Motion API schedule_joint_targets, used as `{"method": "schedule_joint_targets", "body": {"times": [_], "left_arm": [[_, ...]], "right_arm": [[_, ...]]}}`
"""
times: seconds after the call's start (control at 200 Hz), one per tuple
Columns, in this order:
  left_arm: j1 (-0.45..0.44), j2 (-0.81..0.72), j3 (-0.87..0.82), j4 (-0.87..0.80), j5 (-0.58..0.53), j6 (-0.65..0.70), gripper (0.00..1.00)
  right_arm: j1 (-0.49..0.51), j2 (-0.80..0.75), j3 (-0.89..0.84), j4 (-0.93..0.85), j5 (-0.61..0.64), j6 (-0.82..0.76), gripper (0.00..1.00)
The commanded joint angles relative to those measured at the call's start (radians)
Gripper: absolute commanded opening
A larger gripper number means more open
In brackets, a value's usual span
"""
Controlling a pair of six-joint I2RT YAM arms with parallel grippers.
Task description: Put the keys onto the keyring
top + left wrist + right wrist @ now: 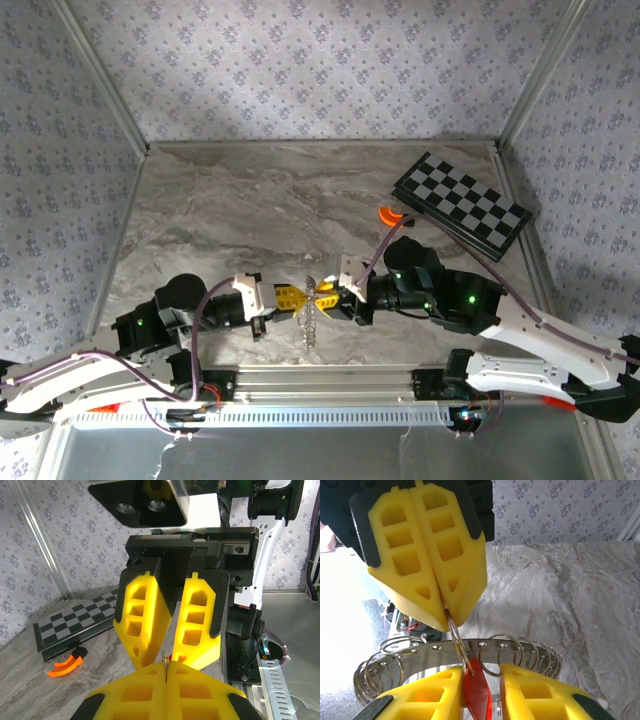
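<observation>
Left pincer is clamped on one loop of your silver, loop-fringed metal keyring. Right pincer has its jaws parted (just a bit) around the small red-headed silver key, which looks threaded there. Back the right straight off without snagging it.

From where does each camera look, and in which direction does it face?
Top: above and behind the robot, looking down on the table; left arm and right arm meet mid-table.
Left wrist: on the left arm, facing the right jaws; own shut jaws below.
Right wrist: on the right arm, facing the left jaws, shut on a wire ring; own jaws flank a red key.
Shared: top and left wrist views both show the chequered board.
</observation>
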Motion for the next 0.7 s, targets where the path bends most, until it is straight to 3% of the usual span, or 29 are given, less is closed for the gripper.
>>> {"method": "schedule_joint_targets", "body": {"times": [0.0,0.695], "left_arm": [[-0.005,-0.018,-0.003,0.086,0.026,-0.016,0.0],[-0.005,-0.034,-0.034,0.146,0.04,-0.033,0.0]], "right_arm": [[-0.016,-0.017,-0.007,0.041,-0.04,0.031,0.26],[-0.047,-0.06,-0.043,0.105,-0.095,0.063,0.41]]}}
